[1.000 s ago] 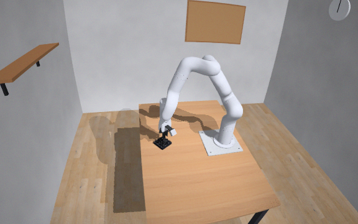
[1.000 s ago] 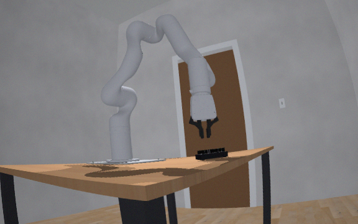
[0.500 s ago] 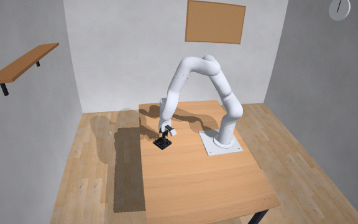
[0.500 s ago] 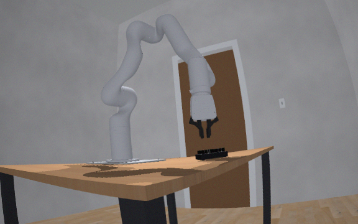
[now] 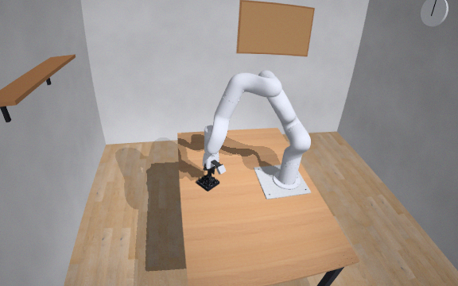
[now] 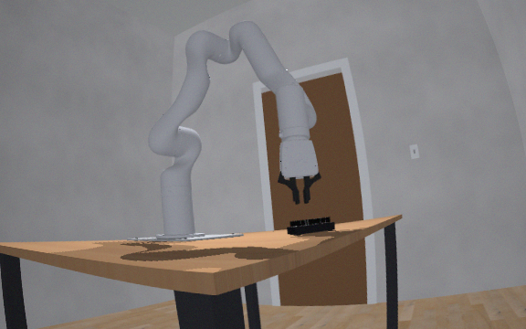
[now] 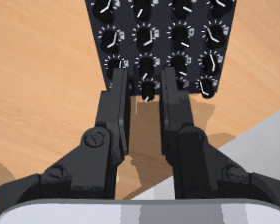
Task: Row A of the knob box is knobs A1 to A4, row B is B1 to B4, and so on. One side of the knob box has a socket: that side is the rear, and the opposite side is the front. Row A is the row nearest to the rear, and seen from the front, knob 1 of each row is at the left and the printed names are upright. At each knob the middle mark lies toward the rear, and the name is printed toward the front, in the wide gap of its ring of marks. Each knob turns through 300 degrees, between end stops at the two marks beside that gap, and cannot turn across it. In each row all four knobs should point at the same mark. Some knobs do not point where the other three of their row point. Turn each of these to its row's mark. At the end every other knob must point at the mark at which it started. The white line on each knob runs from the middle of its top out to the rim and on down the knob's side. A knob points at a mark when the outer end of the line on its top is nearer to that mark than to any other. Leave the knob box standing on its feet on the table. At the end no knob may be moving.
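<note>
The black knob box (image 5: 205,187) (image 6: 310,226) (image 7: 164,23) stands on its feet near the table's edge. It carries four rows of four black knobs with white lines. My gripper (image 5: 210,173) (image 6: 300,201) (image 7: 144,86) hangs clearly above the box, fingers pointing down. The fingers are drawn in to a narrow gap with nothing between them. In the wrist view the gap lines up with a knob (image 7: 147,87) in the nearest row, second from the left. The fingertips hide parts of that row. The printed names are too small to read.
The wooden table (image 5: 253,230) (image 6: 199,270) carries the arm's white base plate (image 5: 269,187) (image 6: 185,237) to one side of the box. The table's edge runs close beside the box. A door stands behind it in the exterior view.
</note>
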You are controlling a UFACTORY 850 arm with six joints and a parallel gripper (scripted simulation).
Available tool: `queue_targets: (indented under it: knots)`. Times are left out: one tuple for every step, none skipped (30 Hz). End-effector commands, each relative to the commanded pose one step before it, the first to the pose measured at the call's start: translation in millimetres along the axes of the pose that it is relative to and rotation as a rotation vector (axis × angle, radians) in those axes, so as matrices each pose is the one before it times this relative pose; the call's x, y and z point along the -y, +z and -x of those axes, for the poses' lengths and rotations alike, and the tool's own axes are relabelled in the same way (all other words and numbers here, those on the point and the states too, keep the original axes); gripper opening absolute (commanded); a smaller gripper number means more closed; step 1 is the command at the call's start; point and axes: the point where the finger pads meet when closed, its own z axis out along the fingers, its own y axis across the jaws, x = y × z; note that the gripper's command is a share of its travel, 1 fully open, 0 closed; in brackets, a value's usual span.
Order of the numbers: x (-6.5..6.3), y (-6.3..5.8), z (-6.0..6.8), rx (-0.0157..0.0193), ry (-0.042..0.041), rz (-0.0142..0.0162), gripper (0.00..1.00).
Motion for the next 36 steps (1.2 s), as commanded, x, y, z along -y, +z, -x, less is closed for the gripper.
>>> queue_targets:
  knots:
    - [-0.63, 2.15, 0.53, 0.00093, -0.00003, 0.00148, 0.19]
    - [0.00, 0.89, 0.01, 0.00000, 0.00000, 0.00000, 0.19]
    - [0.00, 0.96, 0.00, 0.00000, 0.00000, 0.00000, 0.19]
    - [0.01, 1.02, 0.00, 0.00000, 0.00000, 0.00000, 0.19]
    - [0.01, 1.08, 0.00, 0.00000, 0.00000, 0.00000, 0.19]
    - [0.00, 1.13, 0.01, 0.00000, 0.00000, 0.00000, 0.19]
    - [0.00, 1.18, 0.01, 0.00000, 0.00000, 0.00000, 0.19]
    - [0.01, 1.22, 0.00, 0.00000, 0.00000, 0.00000, 0.19]
    - [0.01, 1.27, 0.00, 0.00000, 0.00000, 0.00000, 0.19]
    - [0.00, 1.30, 0.01, 0.00000, 0.00000, 0.00000, 0.19]
    - [0.00, 0.00, 0.00, 0.00000, 0.00000, 0.00000, 0.19]
    - [0.00, 0.00, 0.00, 0.00000, 0.00000, 0.00000, 0.19]
    - [0.00, 1.32, 0.01, 0.00000, 0.00000, 0.00000, 0.19]
    - [0.01, 1.35, 0.00, 0.00000, 0.00000, 0.00000, 0.19]
    - [0.01, 1.36, 0.00, 0.00000, 0.00000, 0.00000, 0.19]
    - [0.00, 1.37, 0.01, 0.00000, 0.00000, 0.00000, 0.19]
    - [0.01, 1.37, 0.01, 0.00000, 0.00000, 0.00000, 0.19]
    - [0.01, 1.37, 0.00, 0.00000, 0.00000, 0.00000, 0.19]
    - [0.01, 1.36, 0.01, 0.00000, 0.00000, 0.00000, 0.19]
    - [0.00, 1.35, 0.01, 0.00000, 0.00000, 0.00000, 0.19]
    - [0.01, 1.33, 0.01, 0.00000, 0.00000, 0.00000, 0.19]
    - [0.01, 1.31, 0.00, 0.00000, 0.00000, 0.00000, 0.19]
    - [0.00, 1.27, 0.01, 0.00000, 0.00000, 0.00000, 0.19]
    - [0.00, 1.23, 0.01, 0.00000, 0.00000, 0.00000, 0.19]
    - [0.01, 1.19, 0.00, 0.00000, 0.00000, 0.00000, 0.19]
    - [0.01, 1.15, 0.00, 0.00000, 0.00000, 0.00000, 0.19]
    - [0.00, 1.09, 0.01, 0.00000, 0.00000, 0.00000, 0.19]
    - [0.00, 0.00, 0.00, 0.00000, 0.00000, 0.00000, 0.19]
    - [0.00, 0.00, 0.00, 0.00000, 0.00000, 0.00000, 0.19]
    - [0.00, 1.04, 0.01, 0.00000, 0.00000, 0.00000, 0.19]
    - [0.00, 0.98, 0.00, 0.00000, 0.00000, 0.00000, 0.19]
    - [0.00, 0.92, 0.00, 0.00000, 0.00000, 0.00000, 0.19]
    - [0.01, 0.86, 0.00, 0.00000, 0.00000, 0.00000, 0.19]
    - [0.00, 0.79, 0.00, 0.00000, 0.00000, 0.00000, 0.19]
    - [0.00, 0.72, 0.00, 0.00000, 0.00000, 0.00000, 0.19]
    - [0.00, 0.65, 0.00, 0.00000, 0.00000, 0.00000, 0.19]
